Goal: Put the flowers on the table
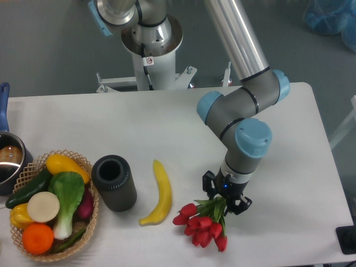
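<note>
The flowers [200, 225], a bunch of red tulips with green stems, lie low near the front edge of the white table [289, 167], blooms pointing toward the front left. My gripper [225, 201] points down over the stem end and is shut on the green stems. The blooms seem to touch or nearly touch the tabletop; I cannot tell which. The stem ends are hidden under the gripper.
A yellow banana [159, 193] lies left of the flowers. A dark cylinder [114, 183] stands beside it. A wicker basket [83, 167] of vegetables and fruit sits at the front left, a pot [10, 161] at the left edge. The robot base [150, 41] is behind the table.
</note>
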You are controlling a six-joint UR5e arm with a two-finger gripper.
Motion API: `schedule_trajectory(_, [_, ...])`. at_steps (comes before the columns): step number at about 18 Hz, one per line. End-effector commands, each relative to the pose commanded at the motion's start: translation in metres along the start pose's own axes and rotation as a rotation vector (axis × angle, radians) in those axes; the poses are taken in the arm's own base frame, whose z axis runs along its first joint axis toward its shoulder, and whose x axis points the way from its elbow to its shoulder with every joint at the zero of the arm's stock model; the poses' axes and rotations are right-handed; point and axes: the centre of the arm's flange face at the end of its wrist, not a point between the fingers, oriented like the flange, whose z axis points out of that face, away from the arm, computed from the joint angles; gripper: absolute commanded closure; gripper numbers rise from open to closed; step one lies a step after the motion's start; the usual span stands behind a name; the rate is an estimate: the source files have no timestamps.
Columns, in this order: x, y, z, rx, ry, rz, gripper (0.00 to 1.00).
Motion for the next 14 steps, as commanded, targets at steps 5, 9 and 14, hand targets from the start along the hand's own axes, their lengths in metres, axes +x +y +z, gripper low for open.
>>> schedule_trajectory(5, [0.005, -0.012, -0.046, 0.023, -0.06, 0.012, 0.0])
schedule_trajectory(9, [0.008, -0.016, -0.093, 0.05, -0.121, 0.025, 0.0])
schedule_trajectory(14, [0.002, -0.008, -0.128, 0.017, -0.181, 0.059, 0.0])
